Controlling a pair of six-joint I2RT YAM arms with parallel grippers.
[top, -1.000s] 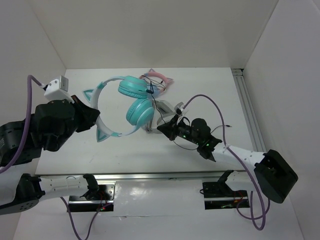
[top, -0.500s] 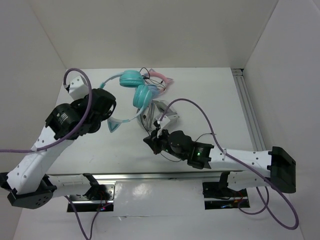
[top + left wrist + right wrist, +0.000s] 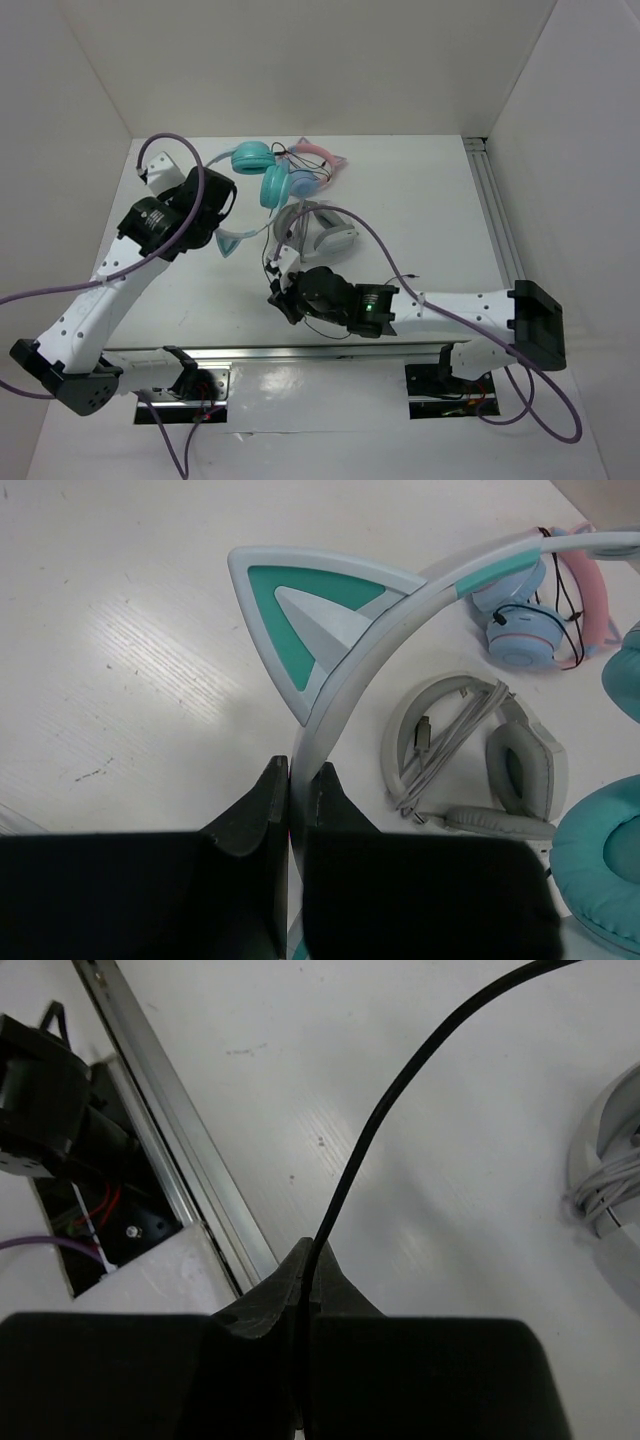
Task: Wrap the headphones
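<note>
The table (image 3: 440,200) has two sets on it and a third held above it, all crowded toward the far middle. My headphones (image 3: 262,172) are the teal ones, cups at the far left-centre, and the headband (image 3: 345,695) curves back toward the left arm. So the left arm is the nearer one: the left gripper (image 3: 297,780) is clamped on the headband just below a cat ear (image 3: 300,615), and the band's long axis runs up and away from the jaws toward the cups. The grey set (image 3: 322,235) lies beyond the right gripper, with the pink-and-blue set (image 3: 312,168) just beyond the teal cups. As I read it, both sit under any sweep I make. The right gripper (image 3: 305,1255) is low by the near rail (image 3: 170,1150), pinched closed on the cable (image 3: 365,1135), which runs from the jaws up and away toward the headphones. I judge the wrap turns on that line: cable end near, cups far, grey set in the way.
</note>
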